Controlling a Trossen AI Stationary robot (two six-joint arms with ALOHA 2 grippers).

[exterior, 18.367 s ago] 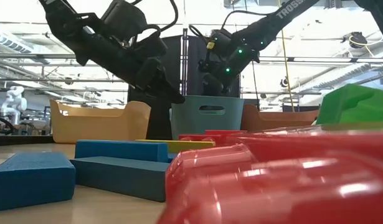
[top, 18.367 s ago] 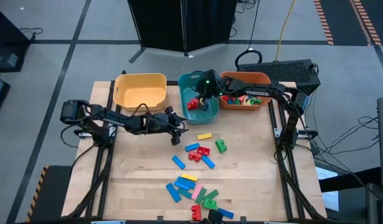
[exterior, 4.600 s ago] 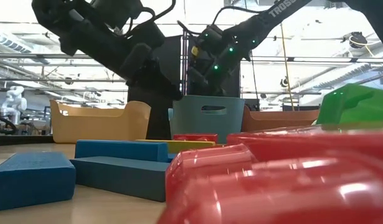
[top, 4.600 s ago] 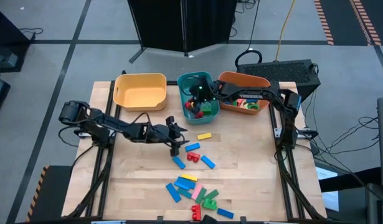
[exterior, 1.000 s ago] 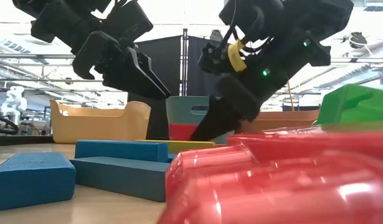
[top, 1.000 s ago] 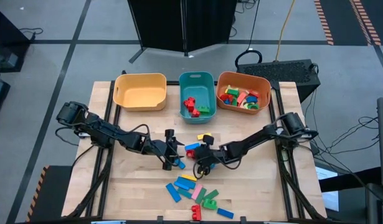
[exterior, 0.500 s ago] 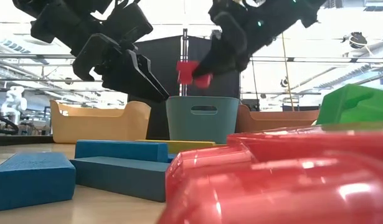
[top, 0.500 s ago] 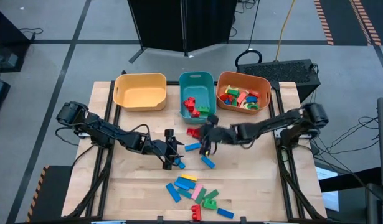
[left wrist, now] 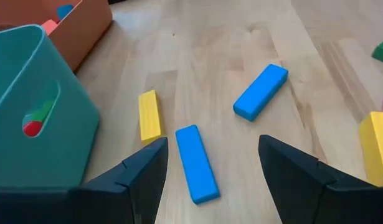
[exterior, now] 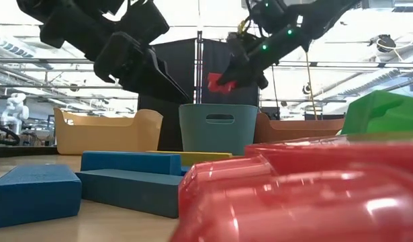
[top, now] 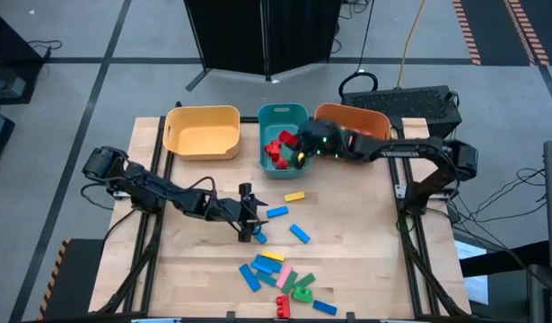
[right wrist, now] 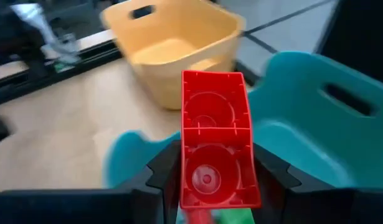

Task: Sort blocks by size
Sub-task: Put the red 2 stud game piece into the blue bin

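Note:
My right gripper [top: 293, 144] is shut on a red block [right wrist: 215, 140] above the teal bin [top: 283, 109]; the low view shows the red block [exterior: 221, 83] over the bin's rim. The bin holds red and green blocks. My left gripper [top: 254, 215] hangs open low over the table's middle. A blue bar [left wrist: 196, 163] lies flat on the wood just ahead, between its spread fingers, untouched. A yellow bar [left wrist: 149, 115] and another blue bar [left wrist: 260, 91] lie beyond it. Several more blocks [top: 277, 274] are heaped at the near edge. My right gripper pinches the red block between its two fingers, by the two long sides [right wrist: 190, 171] near one end. The fingers slant down from the table's right. The block sticks out past the fingertips with its hollow underside toward the wrist camera, tilted and lifted clear over the teal bin.
The yellow bin [top: 202, 132] stands at the far left of the row. The orange bin [top: 358, 113] at the far right is partly under my right arm. A large green piece [exterior: 381, 111] and red pieces [exterior: 293, 195] lie close to the low camera.
My right gripper has risen from the table's middle with the red block and swung toward the far edge, ending over the teal bin. The block is lifted clear of the wood. My left gripper has moved level across the table and kept open.

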